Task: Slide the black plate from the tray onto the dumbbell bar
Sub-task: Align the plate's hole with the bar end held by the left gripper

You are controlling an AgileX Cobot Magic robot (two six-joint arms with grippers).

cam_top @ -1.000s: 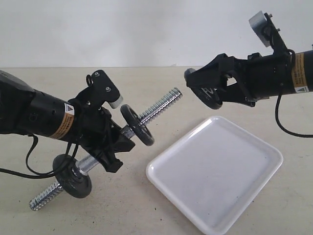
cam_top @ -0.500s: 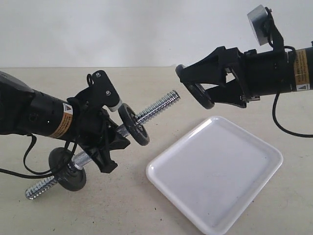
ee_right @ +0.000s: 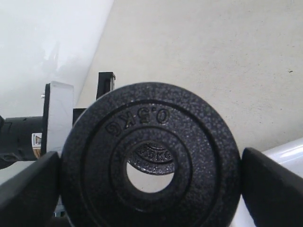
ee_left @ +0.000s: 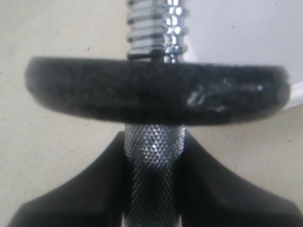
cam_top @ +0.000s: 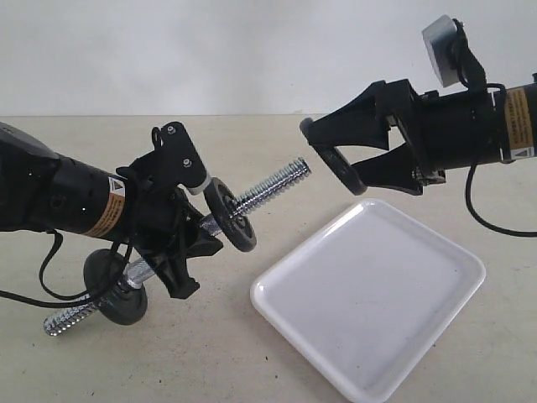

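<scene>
My left gripper [cam_top: 191, 248] is shut on the knurled middle of the dumbbell bar [cam_top: 273, 185], holding it tilted off the table with one threaded end aimed up and right. Two small black discs [cam_top: 232, 215] sit on the bar either side of the grip. The left wrist view shows the knurled rod [ee_left: 154, 165] between the fingers, under one disc [ee_left: 156, 90]. My right gripper [cam_top: 336, 159] is shut on the black plate [cam_top: 339, 169], held on edge just right of the bar's threaded tip, a small gap apart. In the right wrist view the plate [ee_right: 151, 161] fills the frame between the fingers.
The white tray [cam_top: 369, 294] lies on the beige table below and between the two arms, with nothing on it. A pale wall stands behind the table. A cable loops under the left arm [cam_top: 50, 277].
The right gripper has carried the plate left and a little up, turning its flat face toward the bar's threaded tip. The left arm has shifted the bar slightly left.
</scene>
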